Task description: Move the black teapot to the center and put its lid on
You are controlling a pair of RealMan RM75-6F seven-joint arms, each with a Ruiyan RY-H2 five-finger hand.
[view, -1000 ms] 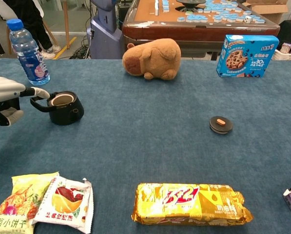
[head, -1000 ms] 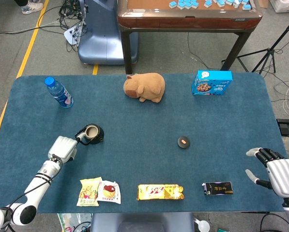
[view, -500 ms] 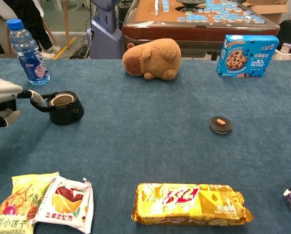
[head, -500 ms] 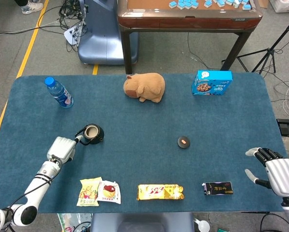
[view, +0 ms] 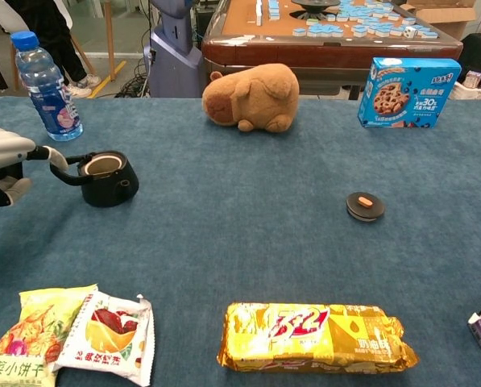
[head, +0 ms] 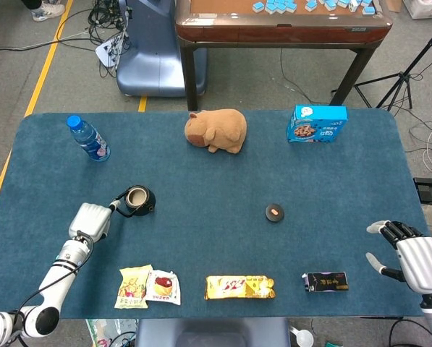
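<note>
We have our left robot hand [head: 90, 220] at the left side of the bench [head: 331, 181], reaching toward the handle of the black teapot [head: 137, 200], which stands lidless and well left of the middle. One fingertip lies at the handle; we cannot tell whether the robot hand has closed on it or only touches it. The lid [head: 275, 212] lies flat, well apart to the right, closer to the middle than the pot is.

To do this step well, we judge that we should wrap the handle firmly before lifting, keep the pot upright, and set it down near the lid, clear of the capybara plush [head: 216, 130].

Our right robot hand [head: 411, 256] hovers at the bench's right edge, fingers apart and holding nothing, near a small dark packet [head: 325, 282].

The head view shows both robot hands and the whole layout. The chest view cuts off the right robot hand entirely and most of the left, but it shows the fingertip meeting the handle and the orange knob on the lid more plainly.
</note>
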